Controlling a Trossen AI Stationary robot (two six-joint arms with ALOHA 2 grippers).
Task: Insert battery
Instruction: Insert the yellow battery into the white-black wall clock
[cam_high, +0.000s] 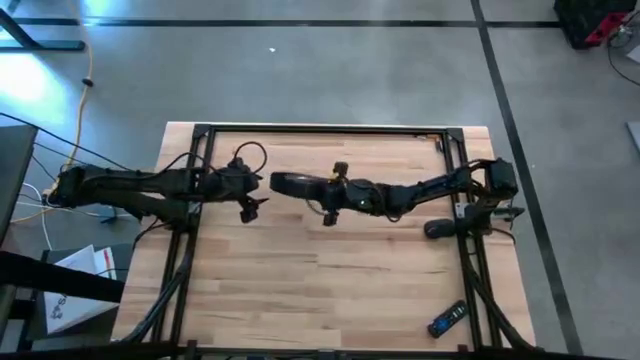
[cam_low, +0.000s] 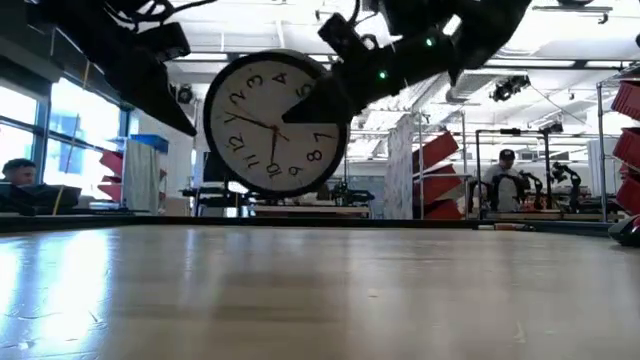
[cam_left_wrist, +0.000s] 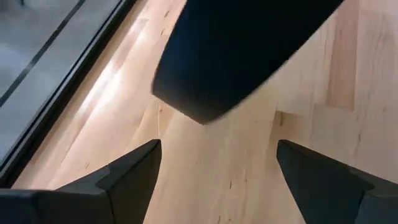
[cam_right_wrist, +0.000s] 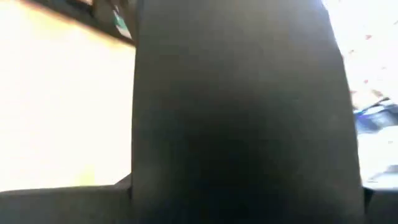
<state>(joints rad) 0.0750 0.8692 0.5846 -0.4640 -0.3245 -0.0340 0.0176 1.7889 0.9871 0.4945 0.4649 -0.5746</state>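
High view: right claw (cam_high: 300, 185) pinches clock (cam_high: 290, 183) aloft beside spread left claw (cam_high: 255, 203); remote (cam_high: 447, 319) lies apart.

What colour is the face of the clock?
White, with black numerals, on the clock; the low view shows it best.

Wooden table (cam_high: 300, 280) on a grey concrete floor (cam_high: 330, 80). Remote control (cam_high: 447, 319) near the table's front right corner. Yellow cable (cam_high: 86, 75) on the floor, left. In the low view, a seated person (cam_low: 17, 173) far left, another person (cam_low: 506, 180) standing right, red bins (cam_low: 437, 150) behind.
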